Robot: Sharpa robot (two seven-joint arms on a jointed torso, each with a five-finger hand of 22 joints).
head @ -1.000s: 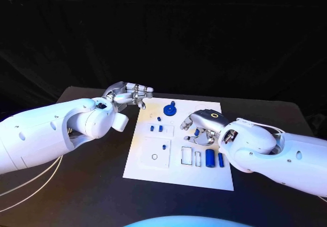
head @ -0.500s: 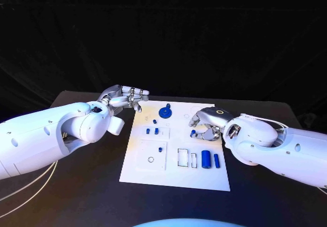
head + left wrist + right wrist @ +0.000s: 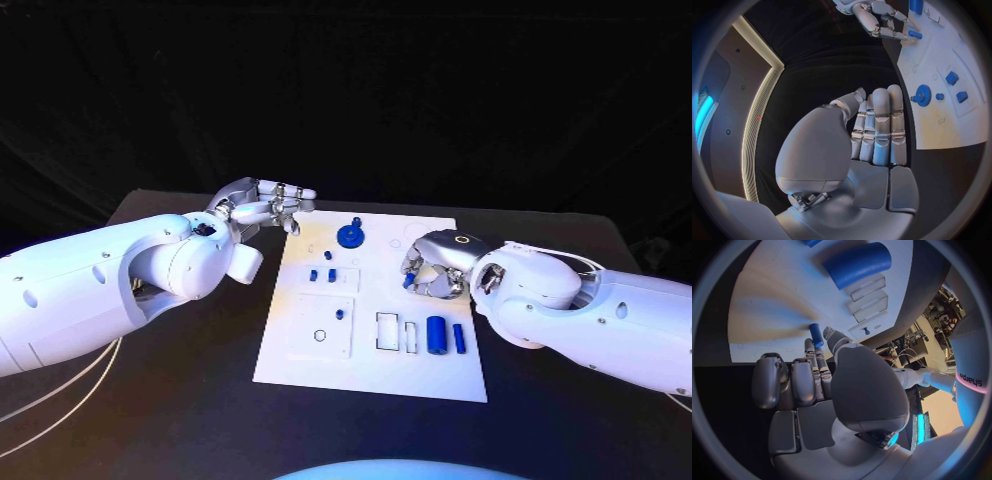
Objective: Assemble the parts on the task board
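White matte task board (image 3: 289,362), centre table. Right hand (image 3: 433,272), at 3 o'clock, pinches small blue cylindrical peg (image 3: 816,334) just above board. Left hand (image 3: 268,207), 10 o'clock off board: fingers straight, together, empty.

Word "sharpa" read on white torso, printed in grey lettering, seen upside down in right wrist view. No other text, numbers or signs legible on task board (image 3: 433,375).
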